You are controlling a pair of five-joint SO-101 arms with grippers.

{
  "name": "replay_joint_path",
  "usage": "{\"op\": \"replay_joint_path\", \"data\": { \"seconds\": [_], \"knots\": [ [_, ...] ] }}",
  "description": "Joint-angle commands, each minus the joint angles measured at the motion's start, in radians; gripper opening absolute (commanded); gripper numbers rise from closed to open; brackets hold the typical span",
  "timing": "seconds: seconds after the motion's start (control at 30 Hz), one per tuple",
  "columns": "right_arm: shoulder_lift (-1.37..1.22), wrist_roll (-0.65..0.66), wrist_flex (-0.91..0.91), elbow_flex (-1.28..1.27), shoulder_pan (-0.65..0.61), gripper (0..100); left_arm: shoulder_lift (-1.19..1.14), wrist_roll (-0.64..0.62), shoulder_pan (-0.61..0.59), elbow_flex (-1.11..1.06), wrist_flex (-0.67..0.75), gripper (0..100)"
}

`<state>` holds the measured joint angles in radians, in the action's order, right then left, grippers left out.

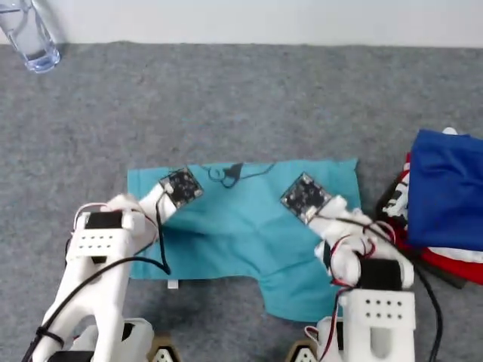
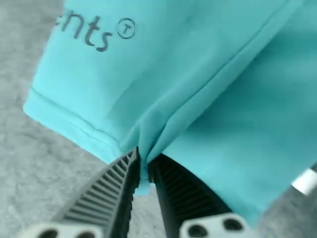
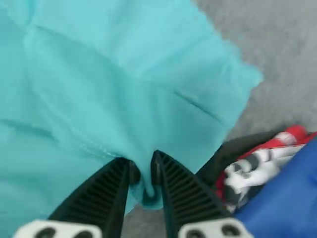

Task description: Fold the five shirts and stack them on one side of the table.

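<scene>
Two arms at the grey table point(image 1: 226, 98), both working on one teal shirt point(image 1: 241, 234).

Shirt: lies spread roughly flat at the middle of the table, in front of the arms. One lower corner hangs out toward the near edge on the right arm's side. Dark print shows near its far edge.

Left gripper point(image 2: 143, 166): jaws nearly together, clamped on a raised fold of the teal cloth close to a hemmed edge. The fabric bunches up into a ridge between the ribbed fingers point(image 2: 106, 193).

Right gripper point(image 3: 142, 173): jaws likewise pinched on a tuck of the same shirt, near its edge on the side facing the pile. Cloth fills the narrow gap between the jaws.

Pile point(image 1: 441, 226): at the table's right side, just beside the teal shirt but apart from it. Blue shirt point(image 1: 445, 188) on top; red, white and black cloth show underneath. I cannot tell how many garments it holds.

Clear bottle point(image 1: 30, 38): far left corner, well apart from everything else.
</scene>
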<state>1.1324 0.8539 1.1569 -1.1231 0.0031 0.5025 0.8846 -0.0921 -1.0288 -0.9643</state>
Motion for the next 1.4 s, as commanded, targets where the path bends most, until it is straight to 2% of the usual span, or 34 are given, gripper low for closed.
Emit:
{"op": "replay_joint_path", "data": {
  "seconds": [0.0,0.3,0.4,0.63,0.8,0.87,0.93,1.0,1.07,1.27,1.37],
  "knots": [
    [0.070,0.011,0.102,0.000,0.016,1.2,0.032,0.015,-0.006,0.004,-0.060,1],
    [0.217,0.012,0.380,0.104,0.015,1.3,0.138,0.100,-0.052,0.007,-0.229,1],
    [0.214,0.055,0.392,0.095,0.036,1.3,0.178,0.144,-0.052,-0.005,-0.287,1],
    [0.213,0.175,0.397,0.023,0.114,1.1,0.190,0.150,-0.043,-0.045,-0.290,1],
    [0.213,0.183,0.401,0.017,0.120,1.8,0.198,0.167,-0.046,-0.061,-0.296,3],
    [0.213,0.181,0.427,0.017,0.120,6.7,0.198,0.201,-0.060,-0.061,-0.298,9],
    [0.213,0.181,0.444,0.020,0.124,17.3,0.199,0.203,-0.097,-0.054,-0.298,15],
    [0.213,0.181,0.446,0.029,0.157,28.6,0.199,0.203,-0.129,-0.028,-0.304,17],
    [0.213,0.181,0.453,0.066,0.194,34.9,0.199,0.204,-0.160,0.015,-0.351,18],
    [0.213,0.178,0.456,0.173,0.223,35.1,0.199,0.203,-0.183,0.185,-0.526,18],
    [0.213,0.110,0.446,0.222,0.217,35.1,0.199,0.196,-0.183,0.226,-0.549,17]
  ]
}}
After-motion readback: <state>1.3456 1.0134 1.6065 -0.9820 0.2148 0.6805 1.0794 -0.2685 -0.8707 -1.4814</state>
